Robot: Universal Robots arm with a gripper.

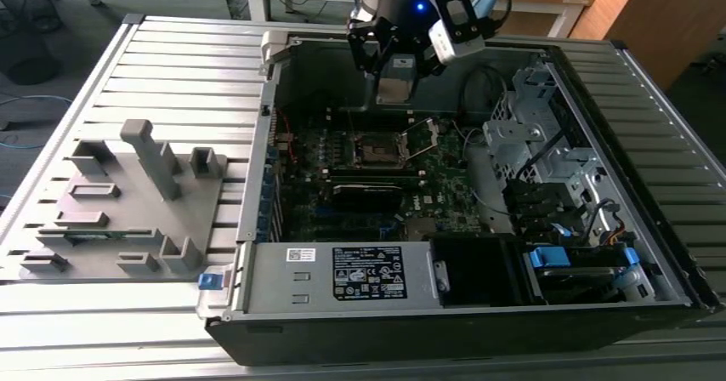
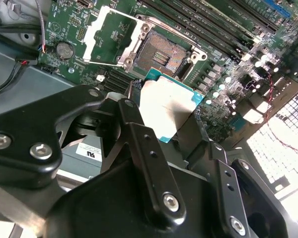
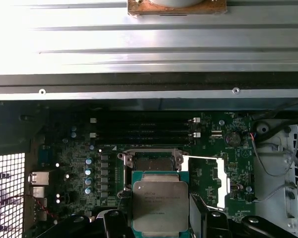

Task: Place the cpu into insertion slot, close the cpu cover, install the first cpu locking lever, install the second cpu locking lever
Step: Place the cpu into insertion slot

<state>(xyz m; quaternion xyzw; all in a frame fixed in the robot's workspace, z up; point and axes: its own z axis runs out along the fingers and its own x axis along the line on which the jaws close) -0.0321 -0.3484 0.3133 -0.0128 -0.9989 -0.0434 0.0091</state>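
Observation:
My gripper (image 1: pixel 395 82) hangs over the open computer case, shut on the cpu (image 3: pixel 160 206), a flat square chip with a dull grey metal top and a green edge. The cpu (image 2: pixel 166 106) sits between the black fingers (image 2: pixel 139 134) and is off the board. Just beyond it lies the insertion slot (image 2: pixel 164 54), a square socket with a dark centre and silver rim, uncovered. In the first wrist view the cpu hides part of the insertion slot (image 3: pixel 151 161). The cpu cover (image 2: pixel 109 37), a thin silver frame, stands swung open beside the socket, as also in the exterior view (image 1: pixel 422 134).
Long black memory slots (image 3: pixel 144 130) run beside the socket. A power supply box (image 1: pixel 369 272) with a black label fills the case's near side. Drive cages and cables (image 1: pixel 545 143) crowd the exterior view's right. A grey fixture (image 1: pixel 125 194) stands on the slatted table at the left.

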